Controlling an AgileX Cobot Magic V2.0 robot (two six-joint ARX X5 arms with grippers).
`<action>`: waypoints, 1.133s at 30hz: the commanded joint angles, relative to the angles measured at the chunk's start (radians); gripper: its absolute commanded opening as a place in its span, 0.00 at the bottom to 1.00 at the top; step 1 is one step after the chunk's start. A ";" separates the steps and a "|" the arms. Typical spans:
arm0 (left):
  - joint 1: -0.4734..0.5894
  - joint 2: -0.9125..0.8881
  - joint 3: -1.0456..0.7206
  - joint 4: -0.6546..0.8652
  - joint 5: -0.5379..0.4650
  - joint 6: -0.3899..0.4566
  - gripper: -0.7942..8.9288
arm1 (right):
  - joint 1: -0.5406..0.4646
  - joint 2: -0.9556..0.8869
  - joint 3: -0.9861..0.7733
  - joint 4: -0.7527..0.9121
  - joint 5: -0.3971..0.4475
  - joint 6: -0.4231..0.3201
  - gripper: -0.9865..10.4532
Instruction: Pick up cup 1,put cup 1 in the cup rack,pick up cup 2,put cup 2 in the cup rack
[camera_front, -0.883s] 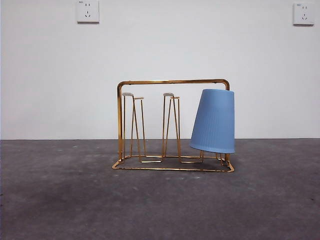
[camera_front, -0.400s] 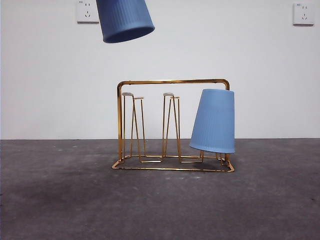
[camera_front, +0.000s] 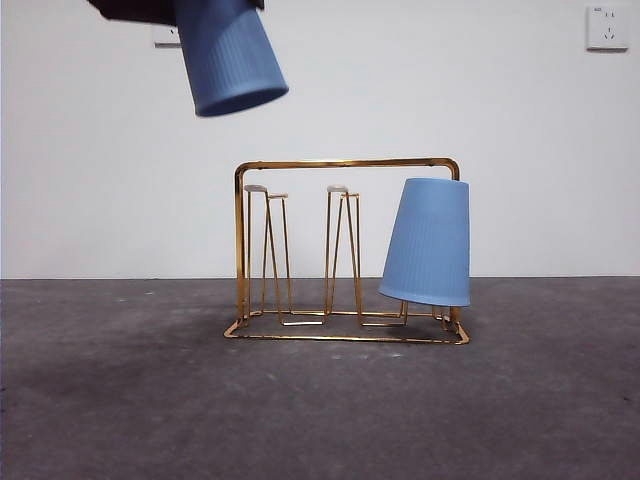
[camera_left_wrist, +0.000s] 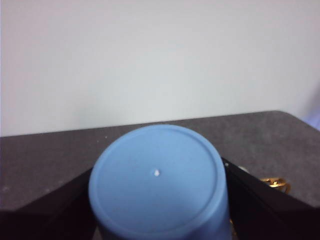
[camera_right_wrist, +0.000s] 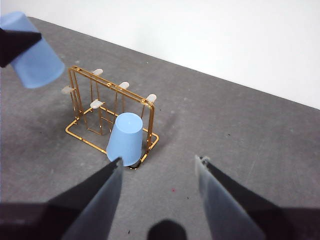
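The left tool (camera_left_wrist: 160, 200) is gripping a blue cup (camera_front: 228, 55), with its two black jaws pressing on the cup's opposite sides. In the front view this held cup is hanging high in the air, near the top left, above the cup rack (camera_front: 345, 250) and a little to the left of the rack's left post. The cup is turned upside down and is tilting, so its open mouth is facing down and a little to the right. In the left wrist view the closed round bottom of the cup is facing the camera.

The cup rack is standing on the dark grey surface (camera_front: 120, 400), in front of a white wall (camera_front: 500, 100). A second blue cup (camera_front: 428, 242) is sitting upside down on the prong at the right end of the rack, leaning slightly, with its mouth just above the rack's base. The other white-tipped prongs (camera_front: 256, 189), at the left and in the middle, are carrying nothing.

The right tool (camera_right_wrist: 157, 172) is waiting well apart from the rack, above the surface. Its jaws are standing partly open and are holding nothing. One wall socket (camera_front: 607, 26) is showing at the top right of the wall.
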 joint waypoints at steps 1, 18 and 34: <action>0.013 0.035 -0.008 0.015 0.014 -0.005 0.07 | -0.001 -0.005 0.003 0.006 0.001 0.019 0.31; 0.044 0.206 -0.008 0.114 0.040 -0.002 0.07 | -0.001 -0.004 0.003 -0.031 0.001 0.040 0.30; 0.049 0.341 -0.008 0.134 0.047 -0.002 0.07 | -0.001 -0.004 0.002 -0.032 0.001 0.039 0.30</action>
